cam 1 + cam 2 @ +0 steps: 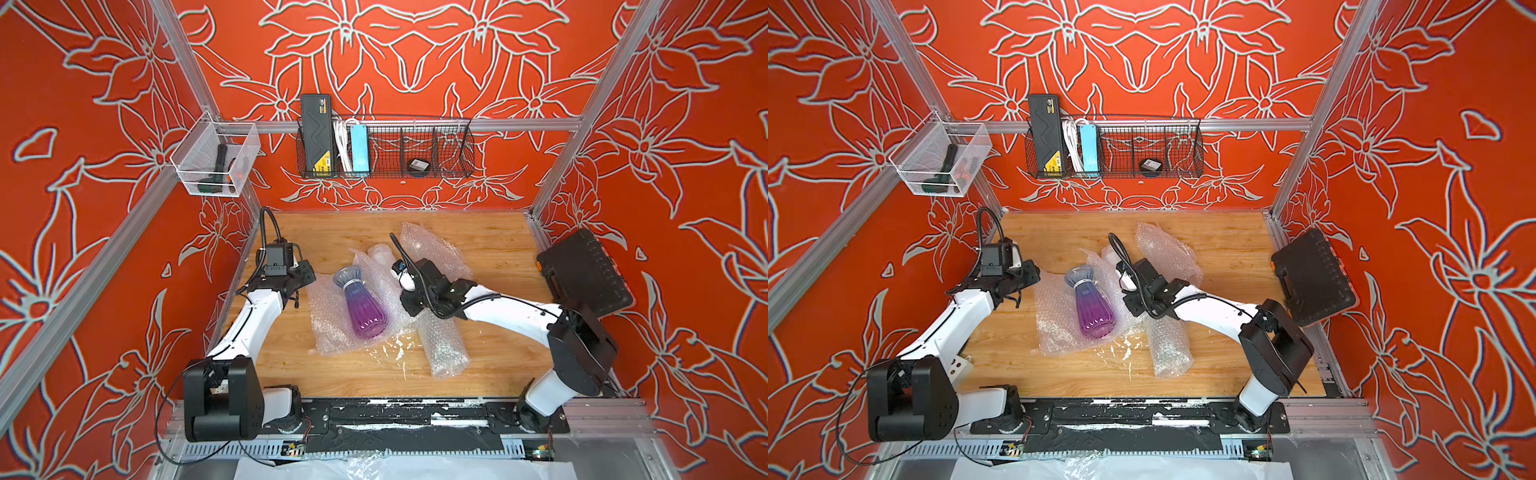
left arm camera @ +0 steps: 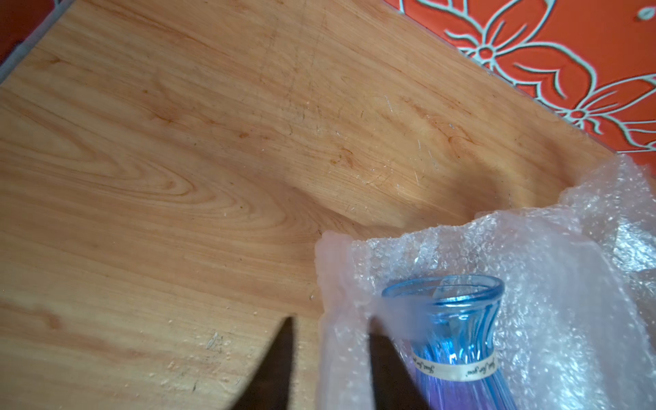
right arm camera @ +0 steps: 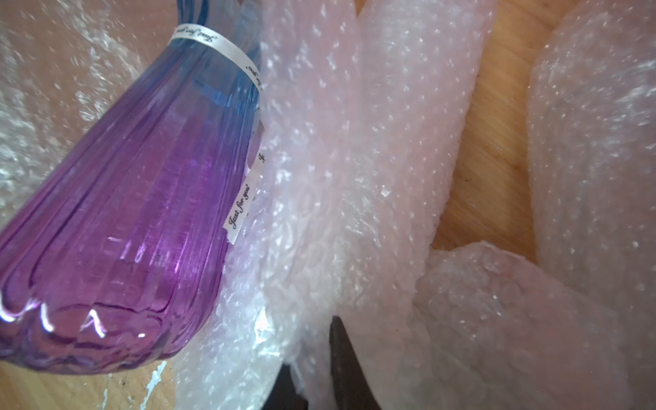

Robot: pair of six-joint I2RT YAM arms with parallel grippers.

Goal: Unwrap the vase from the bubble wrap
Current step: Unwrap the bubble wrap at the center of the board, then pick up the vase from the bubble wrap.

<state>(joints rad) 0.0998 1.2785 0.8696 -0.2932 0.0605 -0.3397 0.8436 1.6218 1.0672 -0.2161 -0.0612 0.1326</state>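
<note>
Right gripper (image 3: 309, 349) is clenching wrap (image 3: 355, 177) at vase's (image 3: 124, 213) 3 o'clock, left gripper (image 2: 331, 324) hanging released; I'm planning a slow outward peel.

Both top views hang high above the arm-base side, looking steeply down over the whole table (image 1: 498, 249), nearly identical. The left wrist camera skims low, close on the vase (image 2: 458, 330) mouth. The right wrist camera presses closer still on its belly and the bubble wrap (image 3: 355, 177). All four share the vase.

walls (image 1: 415, 62): red floral | tbl (image 1: 498, 257): wood | frame (image 1: 519, 124): alu | basket (image 1: 453, 153): wire
</note>
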